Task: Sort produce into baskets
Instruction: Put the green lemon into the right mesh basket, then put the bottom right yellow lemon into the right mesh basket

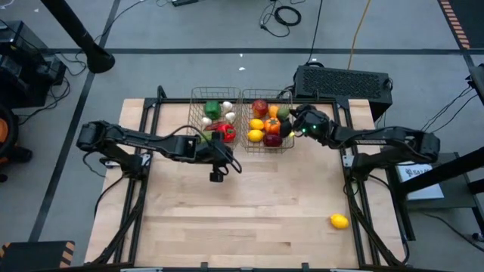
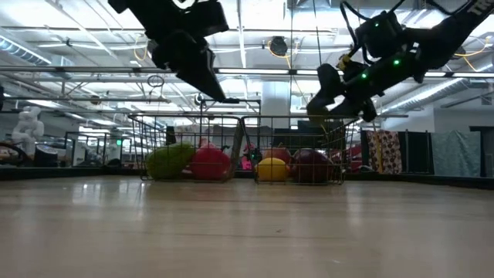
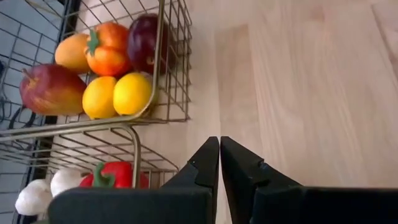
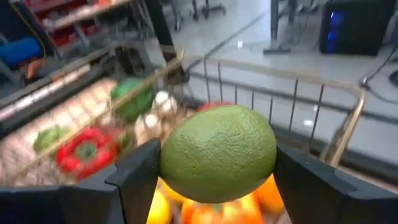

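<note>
**Green fruit gripped over the right basket, left arm idle beside the left basket**

From my station I see the right gripper [image 4: 214, 171] clamped on a round green fruit [image 4: 217, 152]; the fruit sits squarely between the 2 dark fingers [image 4: 134, 180], touching both, its skin dull and finely pebbled. In the high view that gripper [image 1: 296, 123] hangs over the right-hand rim of the right basket [image 1: 291, 145], near the far edge of the surface [image 1: 249, 219].

The left gripper [image 3: 219, 165] has its fingers pressed together with nothing between them. It hovers over bare wood just in front of the left basket [image 1: 195, 113], towards the near side.

Both baskets are square, of thin bare wire, see-through, and stand side by side touching. The left one holds a red pepper [image 3: 112, 175], white garlic bulbs [image 3: 46, 186] and green pieces. The right one holds 2 smooth yellow lemons [image 3: 117, 94], an orange fruit with a green stalk [image 3: 107, 50], a red apple [image 3: 53, 88] and a dark red fruit [image 3: 146, 43].

Only the high view shows 1 lone lemon [image 1: 339, 221] lying on the pale wooden planks near the front right corner, well apart from everything. The low view shows the 2 arms raised above the baskets, which the wrist views cannot. Behind the far edge sits a black box [image 1: 344, 81].
</note>
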